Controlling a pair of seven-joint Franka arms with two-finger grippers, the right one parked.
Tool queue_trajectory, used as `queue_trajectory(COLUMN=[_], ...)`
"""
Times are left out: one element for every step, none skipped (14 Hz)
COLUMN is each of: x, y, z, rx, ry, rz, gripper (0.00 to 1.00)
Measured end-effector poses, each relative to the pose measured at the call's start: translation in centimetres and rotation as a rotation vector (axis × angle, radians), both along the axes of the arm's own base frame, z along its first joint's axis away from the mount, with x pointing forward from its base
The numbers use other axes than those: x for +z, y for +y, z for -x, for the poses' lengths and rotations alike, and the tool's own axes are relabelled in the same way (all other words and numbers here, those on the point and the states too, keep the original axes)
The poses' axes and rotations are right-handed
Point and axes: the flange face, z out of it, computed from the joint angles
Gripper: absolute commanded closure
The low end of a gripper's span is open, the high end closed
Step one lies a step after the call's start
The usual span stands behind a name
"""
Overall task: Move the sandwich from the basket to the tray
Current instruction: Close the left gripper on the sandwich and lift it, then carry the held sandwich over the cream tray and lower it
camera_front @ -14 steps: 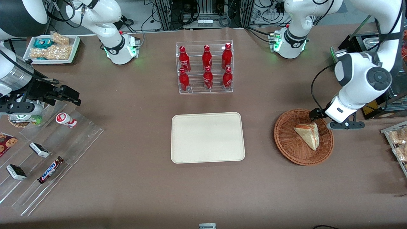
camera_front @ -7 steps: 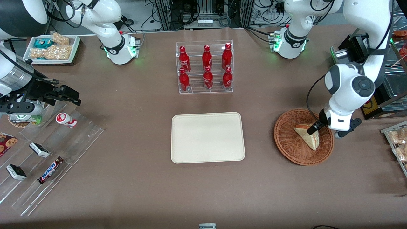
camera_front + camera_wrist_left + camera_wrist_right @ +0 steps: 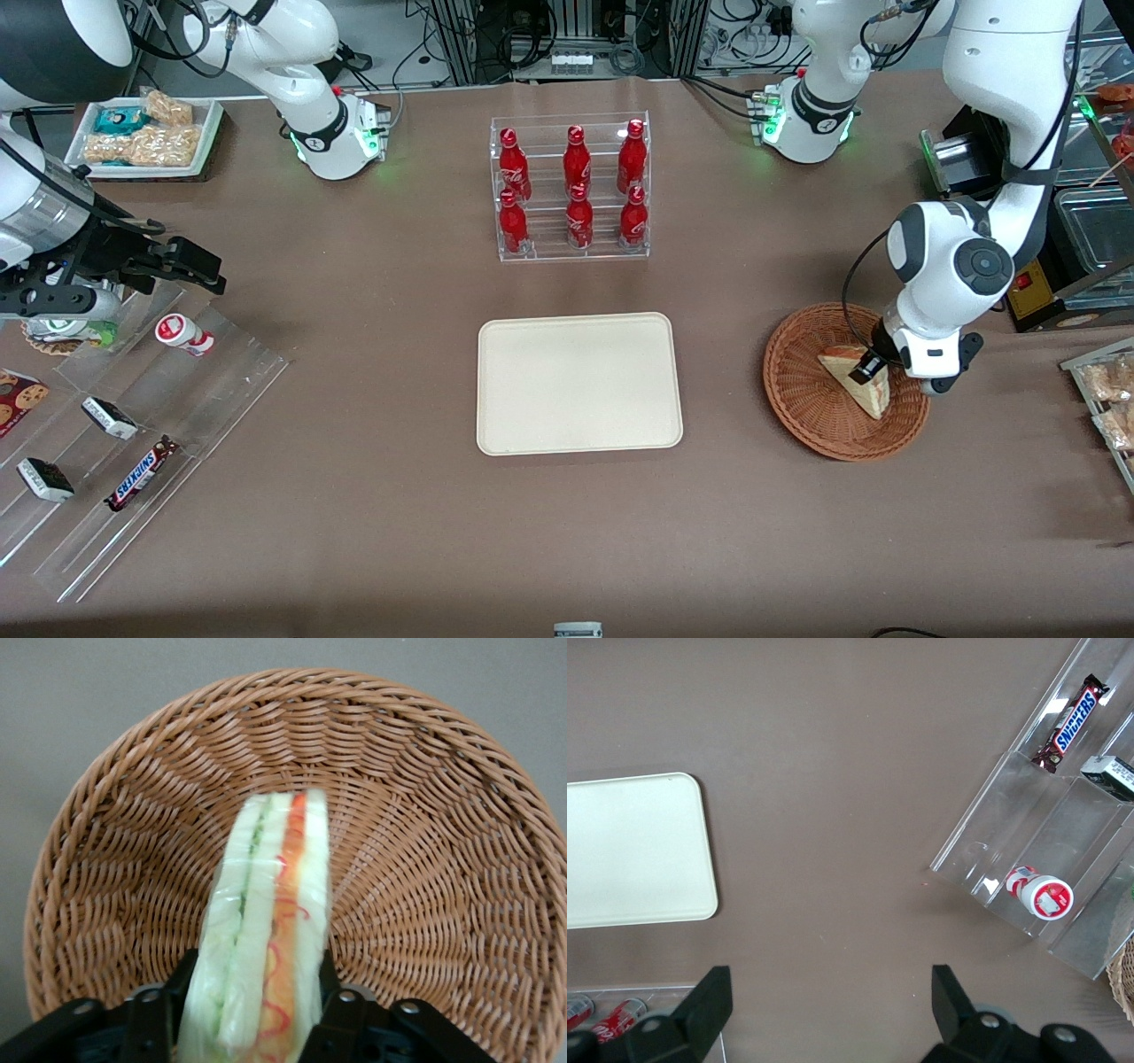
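The sandwich [image 3: 858, 381] lies in the basket [image 3: 811, 408] at the right of the front view, on the basket's half nearer the working arm's end of the counter [image 3: 372, 514]. The gripper [image 3: 873, 365] is down in the basket at the wide end of the wedge. In the wrist view the two fingers [image 3: 168, 1014] stand spread on either flank of the sandwich [image 3: 270, 930], close against its clear wrapping; whether they are already pressing it is hard to tell, though the bread looks unsquashed.

The risks lie mostly in the grasp. The sandwich is soft and its wrapping is slick, so too light a pinch could let it slide out on the lift, while too hard a pinch could crush the bread and push the red and green filling out of line. The fingers sit low against the woven basket [image 3: 416, 868], so a tip catching the wicker could drag or tip the basket as the arm rises. The tray [image 3: 580, 383] sits bare at the middle of the front view, well apart from the basket, so a weak hold has a long carry in which to fail.
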Motion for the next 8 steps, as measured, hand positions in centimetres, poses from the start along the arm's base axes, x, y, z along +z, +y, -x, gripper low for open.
queue_trajectory(x=[1.0, 2.5, 4.2, 6.0, 7.4, 8.4, 8.9, 9.0], y=[-0.6, -1.6, -2.9, -4.7, -7.0, -9.6, -12.5, -15.3], z=[-0.6, -1.3, -2.1, -2.9, -3.4, -3.6, -3.5, -3.3], rx=[-0.010, -0.027, -0.048, -0.077, -0.111, -0.148, -0.185, -0.221], ry=[0.033, 0.071, 0.100, 0.113, 0.107, 0.092, 0.080, 0.074], rz=[-0.002, -0.005, -0.008, -0.011, -0.012, -0.011, -0.007, -0.001], gripper=[0.99, 0.99, 0.99, 0.99, 0.99, 0.99, 0.97, 0.96])
